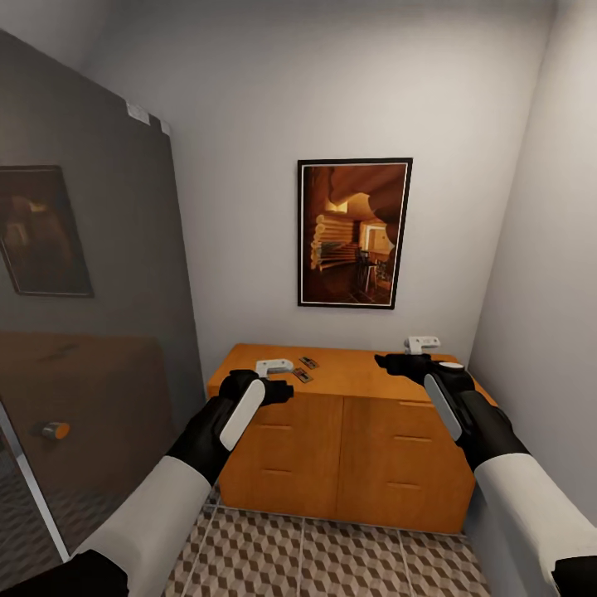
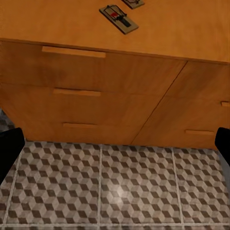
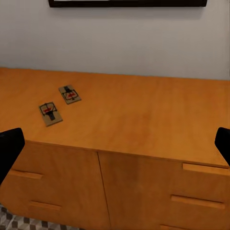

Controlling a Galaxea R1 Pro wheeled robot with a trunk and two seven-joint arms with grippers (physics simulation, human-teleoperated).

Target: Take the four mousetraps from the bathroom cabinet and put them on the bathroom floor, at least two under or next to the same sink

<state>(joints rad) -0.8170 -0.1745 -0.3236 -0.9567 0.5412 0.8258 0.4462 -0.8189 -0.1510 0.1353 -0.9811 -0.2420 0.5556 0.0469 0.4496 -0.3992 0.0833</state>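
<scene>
head view: both grippers raised before the cabinet (image 1: 348, 431), open wide and empty.
risk: flat mousetraps (image 1: 303, 369) may slide away from closing fingertips.

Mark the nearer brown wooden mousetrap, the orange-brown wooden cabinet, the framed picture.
nearer brown wooden mousetrap (image 3: 50, 113): right wrist view, board centre
orange-brown wooden cabinet (image 3: 143, 120): right wrist view, bare top
framed picture (image 1: 354, 234): head view, canvas middle

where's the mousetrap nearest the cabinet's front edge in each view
Head view: front mousetrap on the cabinet top, beside the left hand.
Left wrist view: near the upper edge, by the cabinet's front edge.
Right wrist view: left of centre.
Shared landmark: the second mousetrap just behind it.
</scene>
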